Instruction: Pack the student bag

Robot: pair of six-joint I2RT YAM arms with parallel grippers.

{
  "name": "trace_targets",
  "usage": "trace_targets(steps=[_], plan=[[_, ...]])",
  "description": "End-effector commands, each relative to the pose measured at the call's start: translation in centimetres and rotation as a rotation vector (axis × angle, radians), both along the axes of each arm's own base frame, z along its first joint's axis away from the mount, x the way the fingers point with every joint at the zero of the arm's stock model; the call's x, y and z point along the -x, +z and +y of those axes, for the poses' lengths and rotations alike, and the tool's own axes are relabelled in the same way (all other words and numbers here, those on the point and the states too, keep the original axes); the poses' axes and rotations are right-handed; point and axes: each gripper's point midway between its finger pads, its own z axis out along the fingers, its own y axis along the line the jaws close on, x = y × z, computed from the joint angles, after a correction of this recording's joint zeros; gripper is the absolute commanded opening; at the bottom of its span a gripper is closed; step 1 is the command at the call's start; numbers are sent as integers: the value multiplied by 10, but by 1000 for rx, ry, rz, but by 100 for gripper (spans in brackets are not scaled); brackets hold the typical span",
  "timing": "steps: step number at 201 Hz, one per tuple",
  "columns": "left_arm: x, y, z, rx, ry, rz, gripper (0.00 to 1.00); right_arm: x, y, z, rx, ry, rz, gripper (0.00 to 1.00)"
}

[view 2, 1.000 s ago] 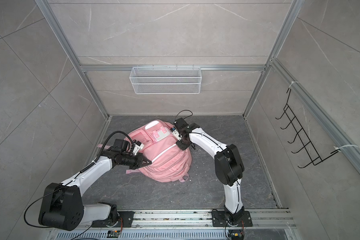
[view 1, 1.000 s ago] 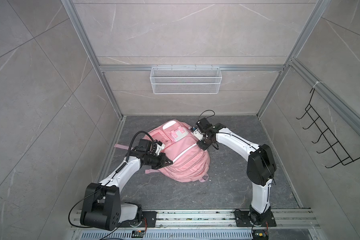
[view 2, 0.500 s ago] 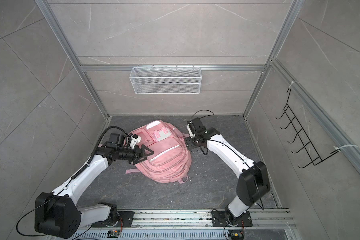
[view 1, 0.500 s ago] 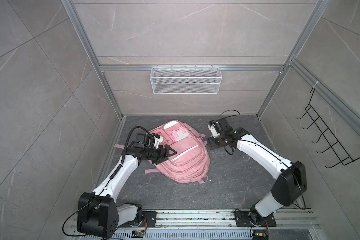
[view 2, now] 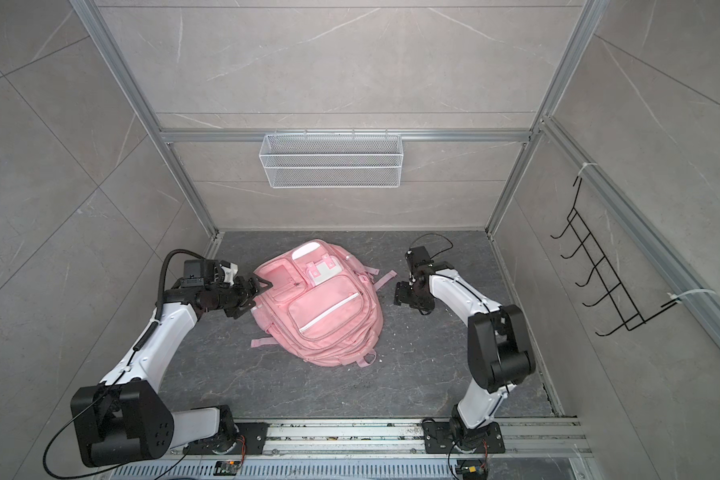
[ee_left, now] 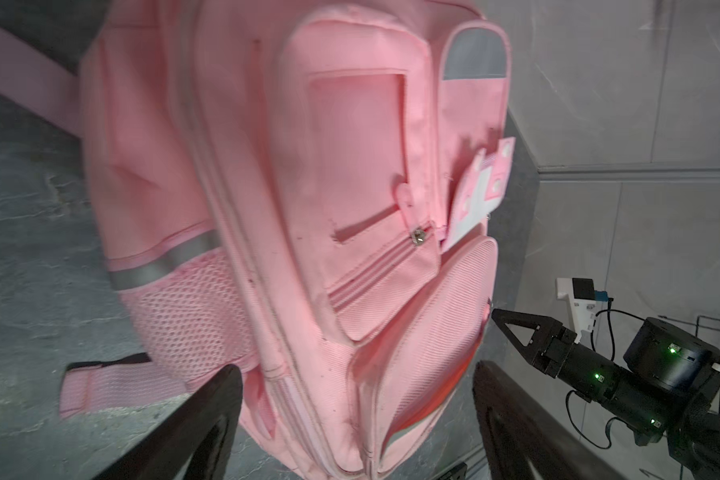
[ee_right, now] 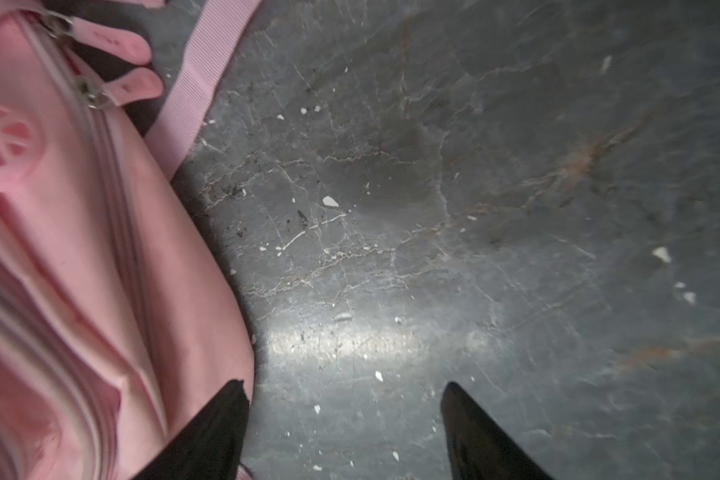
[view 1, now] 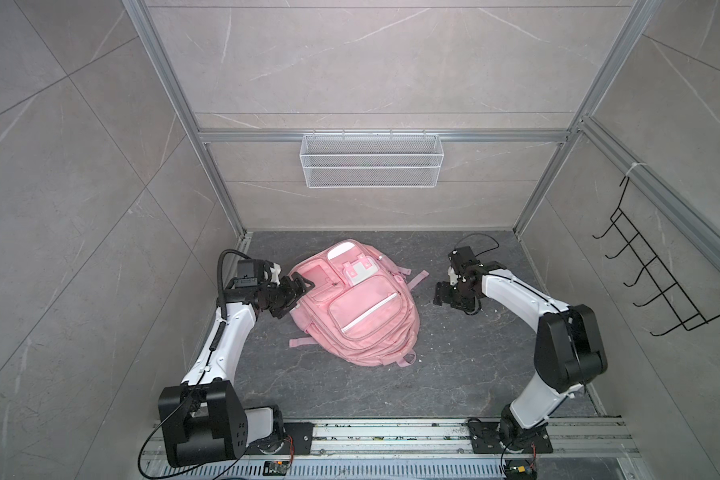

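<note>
Blurred zip-pull (ee_right: 137,85) lettering, student bag (view 1: 362,309)

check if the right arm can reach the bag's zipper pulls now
Probably yes: the open right tool sits beside the bag, with only bare floor and a loose pink strap between it and the zipper pulls.

Right tool (ee_right: 342,384), jaws apart, above dark floor (ee_right: 495,199) beside student bag (ee_right: 71,257)

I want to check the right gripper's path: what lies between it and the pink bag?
Only bare floor and a loose pink strap of the bag, as both top views show.
</note>
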Motion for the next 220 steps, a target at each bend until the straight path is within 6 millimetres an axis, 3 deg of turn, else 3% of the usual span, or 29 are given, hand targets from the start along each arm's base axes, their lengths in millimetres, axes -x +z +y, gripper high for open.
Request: trace_targets(steps=[1, 22, 49, 83, 130, 173, 201, 220], plan=[[-9, -14, 24, -15, 91, -7, 93, -21, -10, 12, -42, -27, -8, 77], [-16, -31, 20, 14, 48, 19, 94, -23, -28, 14, -47, -40, 22, 80], [-35, -41, 10, 90, 11, -16, 96, -16, -39, 27, -84, -23, 42, 95], [-55, -45, -8, 111, -62, -58, 95, 24, -57, 40, -92, 38, 95, 95], [-77, -54, -73, 95, -230, -50, 95, 86, -73, 56, -97, 118, 150, 95], [-92, -56, -134, 90, -344, -63, 95, 121, -66, 59, -84, 150, 146, 95], [-98, -63, -135, 100, -295, -39, 94, 132, -62, 53, -98, 108, 134, 96], [-98, -58, -135, 133, -285, -58, 95, 135, -55, 53, -123, 85, 118, 96]])
